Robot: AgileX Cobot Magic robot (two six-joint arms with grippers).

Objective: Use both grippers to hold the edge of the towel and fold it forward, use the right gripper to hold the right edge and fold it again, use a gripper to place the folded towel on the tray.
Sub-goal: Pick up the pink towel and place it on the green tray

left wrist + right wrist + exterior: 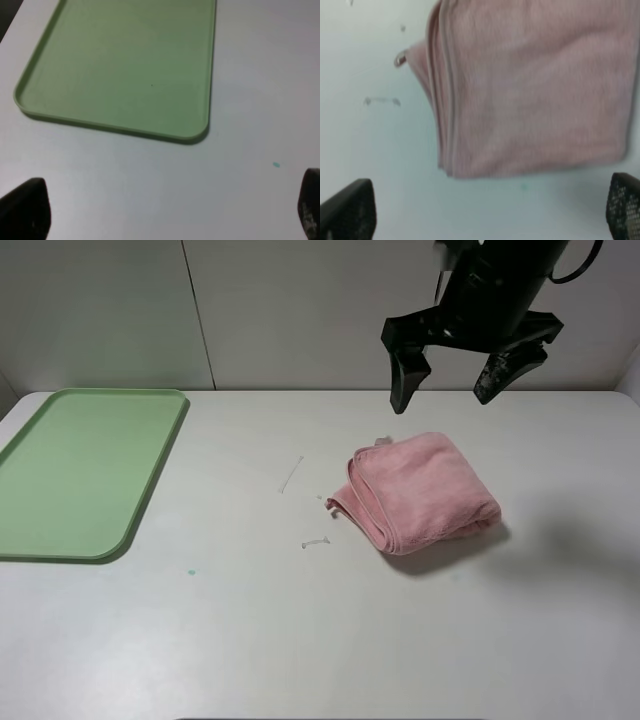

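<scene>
The pink fluffy terry towel (425, 490) lies on the white table (300, 650) as a compact layered bundle, right of centre, its stacked hems facing the pale green rectangular plastic tray (90, 470); the tray sits well apart at the table's left side and holds nothing. Both folds look done, so I judge the step in hand to be the last one, moving the bundle onto the tray.

The right gripper (443, 400) hangs above the towel's far side, its black pincer spread wide and touching nothing; the left gripper (167, 215) is likewise spread, hovering near the tray's corner with nothing between its fingertips.

The next move calls for the right gripper to come down and pinch through all the layers (a bite on the top fold alone would probably let the bundle fall open), then carry it across to the tray.

The left arm does not show in the high view; the right arm is cut off at that view's upper edge. The right wrist view is blurred, so the layers cannot be counted; the small loop (400, 59) is just visible at one corner.
</scene>
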